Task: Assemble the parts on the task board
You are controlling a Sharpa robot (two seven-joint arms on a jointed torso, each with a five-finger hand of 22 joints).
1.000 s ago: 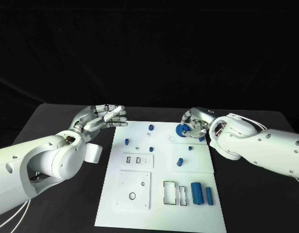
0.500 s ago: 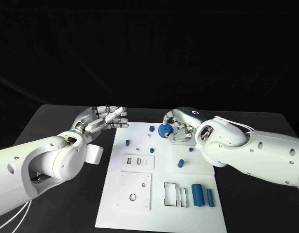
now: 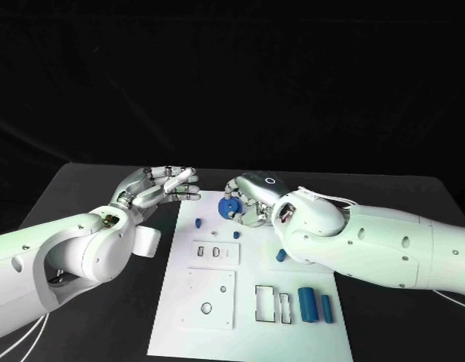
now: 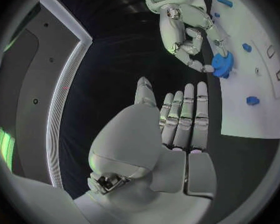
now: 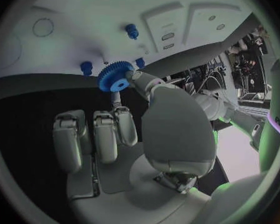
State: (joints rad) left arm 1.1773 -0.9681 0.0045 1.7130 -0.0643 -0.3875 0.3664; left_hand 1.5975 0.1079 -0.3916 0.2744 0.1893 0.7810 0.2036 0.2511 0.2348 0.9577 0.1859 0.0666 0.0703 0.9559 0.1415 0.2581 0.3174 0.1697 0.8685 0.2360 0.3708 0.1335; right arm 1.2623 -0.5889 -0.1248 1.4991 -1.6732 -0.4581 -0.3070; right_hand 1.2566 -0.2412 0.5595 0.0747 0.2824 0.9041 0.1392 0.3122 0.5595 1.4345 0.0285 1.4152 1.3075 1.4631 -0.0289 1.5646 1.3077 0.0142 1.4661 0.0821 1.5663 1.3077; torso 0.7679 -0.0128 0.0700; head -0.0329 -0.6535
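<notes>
My right hand (image 3: 252,197) pinches a blue toothed gear (image 3: 230,207) between thumb and finger, above the far left part of the white task board (image 3: 252,332). The right wrist view shows that gear (image 5: 113,79) at the fingertips of the right hand (image 5: 134,129), over the board (image 5: 84,10) and close to small blue pegs (image 5: 85,67). My left hand (image 3: 163,186) hovers just off the board's far left corner, fingers stretched out and empty. From the left wrist, the left hand (image 4: 177,124) lies flat, with the gear (image 4: 222,64) in the right hand (image 4: 191,42) beyond it.
Small blue pegs stand on the board (image 3: 198,222) (image 3: 237,235) (image 3: 281,255). Two blue cylinders (image 3: 306,302) (image 3: 326,308) lie near the front right, beside rectangular slots (image 3: 265,299). A square plate with holes (image 3: 209,296) sits at front left. Black table (image 3: 80,196) surrounds the board.
My right hand has carried the blue gear leftward along the board's far edge, from the right side to the left. The left hand has barely shifted.
</notes>
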